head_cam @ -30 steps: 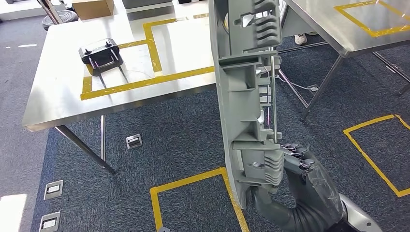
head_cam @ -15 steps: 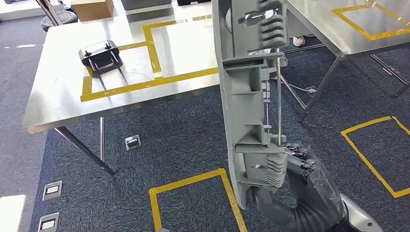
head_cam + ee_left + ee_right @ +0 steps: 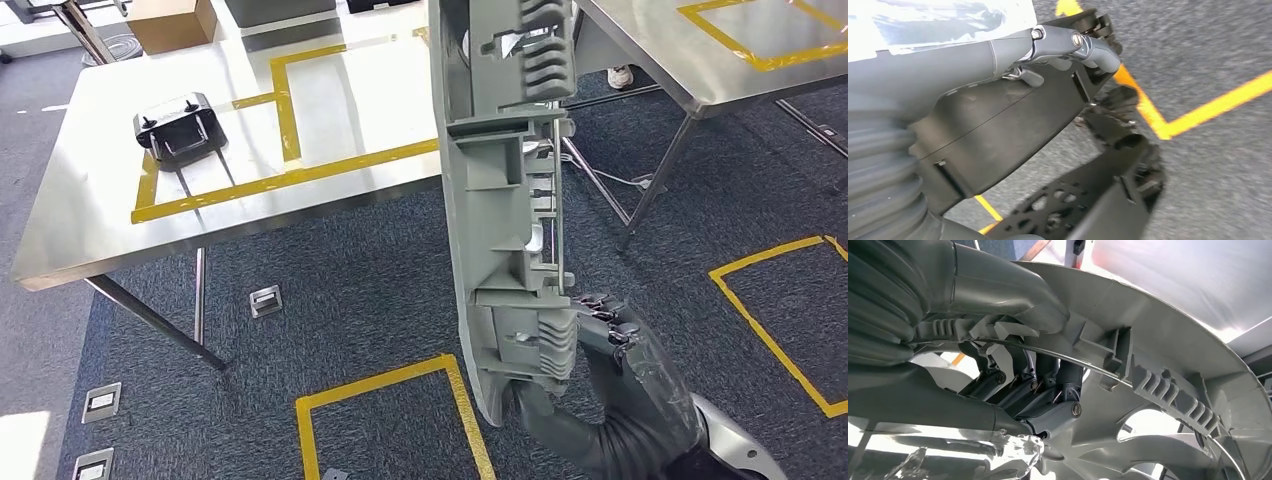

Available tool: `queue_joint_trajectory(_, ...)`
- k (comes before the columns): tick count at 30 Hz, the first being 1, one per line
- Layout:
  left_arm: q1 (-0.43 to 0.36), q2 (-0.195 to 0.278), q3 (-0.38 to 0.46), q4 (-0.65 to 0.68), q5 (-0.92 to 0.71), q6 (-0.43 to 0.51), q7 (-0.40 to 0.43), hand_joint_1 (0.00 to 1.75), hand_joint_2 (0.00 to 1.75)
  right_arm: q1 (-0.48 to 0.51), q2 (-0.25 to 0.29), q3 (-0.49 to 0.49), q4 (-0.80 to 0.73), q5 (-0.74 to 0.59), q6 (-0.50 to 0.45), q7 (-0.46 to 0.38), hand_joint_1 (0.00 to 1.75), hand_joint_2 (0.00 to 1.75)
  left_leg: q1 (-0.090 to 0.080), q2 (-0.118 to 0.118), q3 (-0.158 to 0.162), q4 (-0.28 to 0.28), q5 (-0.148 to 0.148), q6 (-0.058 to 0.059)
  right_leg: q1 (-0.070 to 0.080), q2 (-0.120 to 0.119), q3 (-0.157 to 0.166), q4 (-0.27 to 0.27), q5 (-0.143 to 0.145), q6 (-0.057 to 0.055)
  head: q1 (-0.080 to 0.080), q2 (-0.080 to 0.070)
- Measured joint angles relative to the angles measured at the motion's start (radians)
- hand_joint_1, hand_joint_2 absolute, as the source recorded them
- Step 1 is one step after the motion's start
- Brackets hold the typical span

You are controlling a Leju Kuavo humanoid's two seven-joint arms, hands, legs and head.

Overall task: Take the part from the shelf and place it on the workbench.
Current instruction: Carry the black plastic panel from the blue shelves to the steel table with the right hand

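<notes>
My right hand [image 3: 622, 368] grips the lower end of a long grey plastic part [image 3: 498, 200] and holds it upright, well above the carpet. The part has ribs, slots and a thin metal rod [image 3: 1048, 352] along one edge. In the right wrist view my fingers [image 3: 1038, 385] wrap around the rod and the ribbed inside of the part [image 3: 1158, 350]. The steel workbench [image 3: 80, 220], marked with yellow tape [image 3: 290, 170], stands ahead on the left, apart from the part. My left hand [image 3: 1013, 65] hangs over the carpet and holds nothing, its fingers loosely bent.
A black fixture [image 3: 178, 125] sits on the workbench inside the tape outline. A cardboard box [image 3: 165, 20] lies beyond the bench. A second steel table [image 3: 650, 50] stands at the right. Yellow tape squares [image 3: 380, 385] and floor sockets [image 3: 265, 300] mark the carpet.
The whole picture has shifted, so the workbench now lies further left in it: the camera moved. The right hand still grips the part, which stays upright.
</notes>
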Motion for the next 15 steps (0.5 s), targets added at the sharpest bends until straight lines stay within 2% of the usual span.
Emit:
queue_joint_trajectory(1, -0.004, 0.000, 0.000, 0.000, 0.000, 0.000, -0.001, 0.00, 1.75, 0.000, 0.000, 0.000, 0.000, 0.000, 0.000, 0.000, 1.75, 1.75, -0.006, 0.000, -0.029, 0.049, -0.008, 0.007, 0.006, -0.004, 0.007, -0.001, -0.005, -0.004, -0.002, 0.000)
queue_joint_trajectory(2, -0.007, 0.000, 0.000, 0.000, 0.000, 0.000, -0.001, 0.00, 1.75, 0.000, 0.000, 0.000, 0.001, -0.001, 0.000, 0.000, 1.75, 1.75, -0.012, 0.000, -0.045, 0.066, 0.005, 0.018, 0.013, -0.007, 0.015, -0.001, -0.010, -0.008, -0.004, 0.000)
queue_joint_trajectory(3, -0.008, 0.000, 0.000, 0.000, 0.000, 0.000, -0.001, 0.00, 1.75, 0.000, 0.000, 0.001, 0.001, -0.001, 0.000, 0.000, 1.75, 1.75, -0.019, 0.000, -0.043, 0.045, 0.036, 0.031, 0.020, -0.009, 0.024, -0.002, -0.016, -0.011, -0.005, 0.000)
queue_joint_trajectory(5, -0.004, 0.002, 0.000, 0.000, 0.000, 0.000, 0.000, 0.00, 1.75, 0.000, 0.000, 0.000, 0.002, -0.001, 0.000, -0.001, 1.75, 1.75, -0.038, 0.002, -0.011, -0.060, 0.120, 0.070, 0.032, -0.011, 0.046, -0.007, -0.027, -0.015, -0.004, 0.000)
queue_joint_trajectory(6, -0.001, 0.003, 0.000, 0.000, 0.000, 0.000, 0.001, 0.00, 1.75, 0.000, 0.000, 0.000, 0.002, -0.001, 0.000, -0.001, 1.75, 1.75, -0.047, 0.004, 0.003, -0.107, 0.149, 0.088, 0.034, -0.011, 0.054, -0.012, -0.029, -0.014, 0.000, 0.000)
queue_joint_trajectory(7, 0.001, 0.004, 0.000, 0.000, 0.000, 0.000, 0.001, 0.00, 1.75, 0.000, 0.000, 0.000, 0.002, -0.001, 0.000, -0.001, 1.75, 1.75, -0.056, 0.006, 0.013, -0.139, 0.165, 0.102, 0.033, -0.012, 0.058, -0.017, -0.030, -0.012, 0.002, 0.000)
queue_joint_trajectory(8, 0.002, 0.005, 0.000, 0.000, 0.001, -0.001, 0.001, 0.00, 1.75, 0.000, 0.000, 0.000, 0.002, -0.001, -0.001, -0.002, 1.75, 1.75, -0.063, 0.009, 0.017, -0.152, 0.166, 0.111, 0.030, -0.013, 0.059, -0.023, -0.028, -0.007, 0.003, 0.000)
queue_joint_trajectory(9, 0.002, 0.004, 0.000, 0.000, 0.001, -0.001, 0.001, 0.00, 1.75, 0.000, 0.000, 0.000, 0.002, -0.001, -0.001, -0.002, 1.75, 1.75, -0.068, 0.009, 0.021, -0.165, 0.168, 0.113, 0.028, -0.015, 0.060, -0.030, -0.026, -0.001, 0.000, 0.000)
queue_joint_trajectory(10, 0.001, 0.004, 0.000, 0.000, 0.001, -0.001, 0.001, 0.00, 1.75, 0.001, 0.000, -0.001, 0.002, -0.001, -0.002, -0.001, 1.75, 1.75, -0.065, 0.008, 0.037, -0.192, 0.166, 0.115, 0.027, -0.018, 0.063, -0.036, -0.027, 0.004, -0.005, 0.000)
queue_joint_trajectory(12, 0.004, 0.004, 0.000, 0.000, 0.001, -0.001, 0.003, 0.00, 1.75, 0.000, -0.001, -0.003, 0.002, -0.001, -0.002, -0.001, 1.75, 1.75, -0.056, 0.006, 0.075, -0.251, 0.162, 0.107, 0.028, -0.016, 0.057, -0.025, -0.037, 0.012, -0.001, 0.000)
queue_joint_trajectory(13, 0.006, 0.003, 0.000, 0.000, 0.001, -0.001, 0.003, 0.00, 1.75, -0.001, -0.001, -0.004, 0.002, -0.002, -0.001, -0.001, 1.75, 1.75, -0.050, 0.004, 0.093, -0.276, 0.160, 0.103, 0.029, -0.012, 0.038, 0.010, -0.051, 0.015, 0.004, 0.000)
queue_joint_trajectory(15, 0.010, 0.000, 0.000, 0.000, 0.001, -0.002, 0.003, 0.00, 1.75, -0.001, -0.001, -0.004, 0.002, -0.002, -0.001, -0.003, 1.75, 1.75, -0.048, 0.002, 0.102, -0.284, 0.153, 0.098, 0.026, -0.005, -0.032, 0.125, -0.083, 0.024, 0.015, 0.000)
